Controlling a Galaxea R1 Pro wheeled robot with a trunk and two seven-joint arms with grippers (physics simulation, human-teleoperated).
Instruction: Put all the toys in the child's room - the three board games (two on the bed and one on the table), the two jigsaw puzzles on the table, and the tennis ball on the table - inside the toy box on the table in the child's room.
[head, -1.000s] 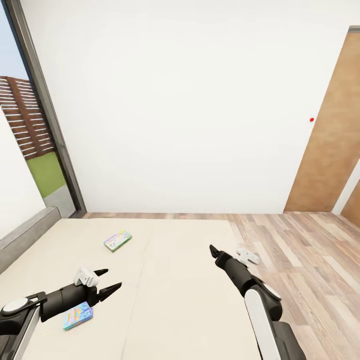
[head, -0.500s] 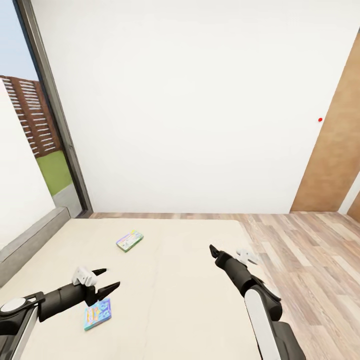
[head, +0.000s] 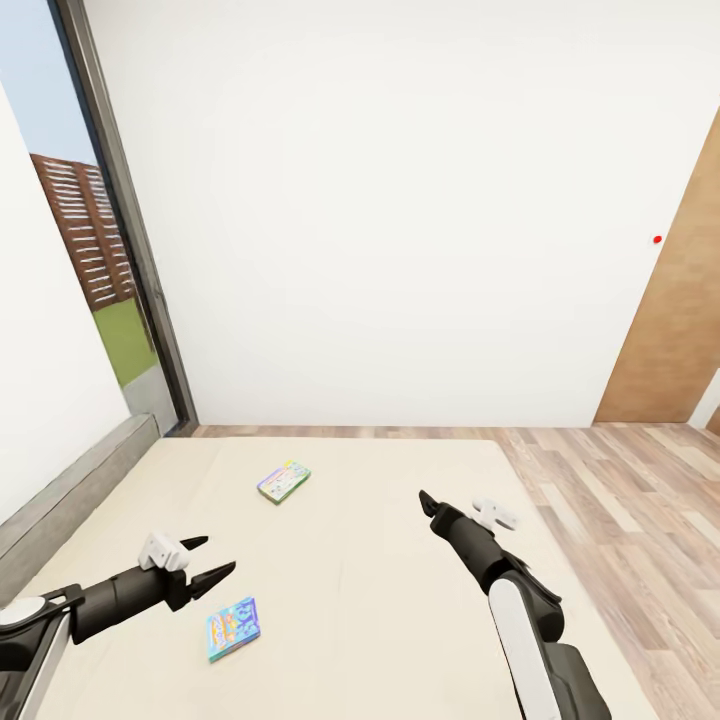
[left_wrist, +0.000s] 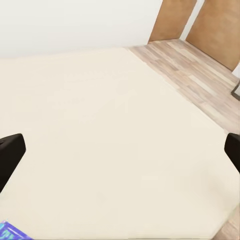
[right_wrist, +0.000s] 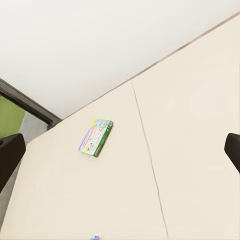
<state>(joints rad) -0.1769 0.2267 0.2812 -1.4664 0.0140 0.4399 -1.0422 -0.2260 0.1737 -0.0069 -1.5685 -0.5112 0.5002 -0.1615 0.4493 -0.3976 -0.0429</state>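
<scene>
Black, pointed fingers of the left gripper (head: 205, 561) stand apart with nothing between them, low in the left of the head view, hovering over the plain beige mattress of the bed (head: 380, 560). In the left wrist view its two dark fingertips (left_wrist: 10, 155) are cut off at opposite edges of the frame, wide apart, with bare mattress between. Just beside this gripper, toward the lower middle of the head view, lies the small blue printed game box (head: 232, 629), flat on the mattress and not touched; a sliver of its blue corner (left_wrist: 12, 232) shows at the lower left of the left wrist view, the rest cut off. The right gripper (head: 428, 503) sits right of centre in the head view, seen end-on so its fingers merge there; in the right wrist view its fingertips (right_wrist: 10, 155) show at the two side edges, well apart and holding nothing. Farther up the mattress, left of centre, lies the colourful pale flat game box with a green edge (head: 283, 482), also seen in the right wrist view (right_wrist: 96, 137); its lettering is too small to read. Beyond the bed are a white wall (head: 400, 200), wood-plank floor (head: 620, 500), a brown wooden door (head: 680, 320) cut off at the right edge, and a dark-framed window (head: 130, 250) at the upper left.
</scene>
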